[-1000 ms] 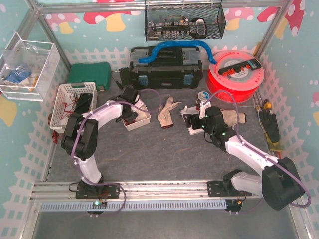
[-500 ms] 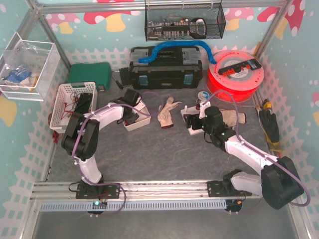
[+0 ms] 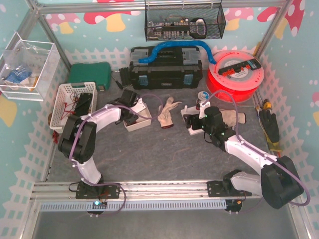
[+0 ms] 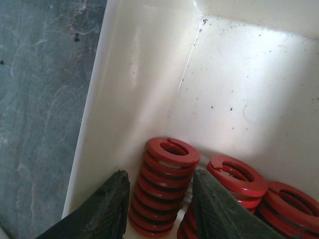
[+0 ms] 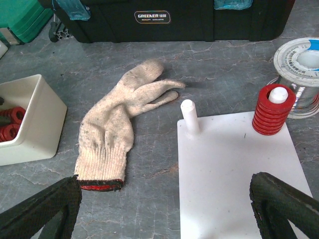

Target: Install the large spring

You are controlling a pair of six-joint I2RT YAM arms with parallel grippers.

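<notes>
Straddling one large red spring in the white bin, the left pincer had a finger close on each side of the coils. Whether it pressed them or only flanked them could not be told. That spring lay on its side, its long axis running along the bin's side wall, with more springs just to the pincer's right. The right pincer gaped wide and held nothing, with the bare peg ahead of it on the white plate. The left arm was judged far nearer for the pick.
</notes>
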